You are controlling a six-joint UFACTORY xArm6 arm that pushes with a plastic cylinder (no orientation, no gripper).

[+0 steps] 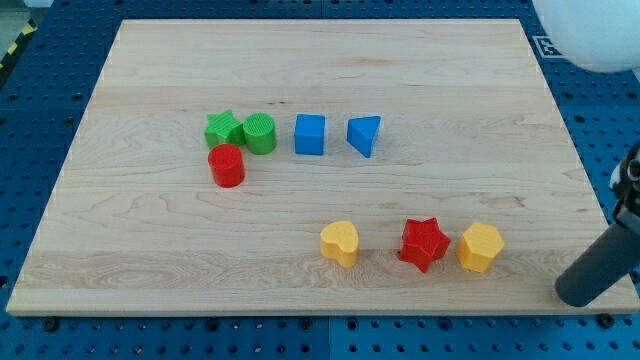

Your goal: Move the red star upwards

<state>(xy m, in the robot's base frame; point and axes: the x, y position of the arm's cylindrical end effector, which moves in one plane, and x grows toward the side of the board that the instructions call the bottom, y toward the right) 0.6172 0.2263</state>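
The red star (423, 243) lies near the board's bottom edge, between a yellow heart-like block (340, 242) on its left and a yellow hexagon (480, 247) close on its right. My tip (574, 291) is at the board's bottom right corner, to the right of the yellow hexagon and well apart from the red star. It touches no block. Further up on the left are a green star (224, 128), a green cylinder (260, 133), a red cylinder (227, 166), a blue cube (310, 134) and a blue triangle (365, 135).
The wooden board (150, 250) rests on a blue perforated table (40, 110). A white rounded object (590, 30) sits at the view's top right, past the board's corner.
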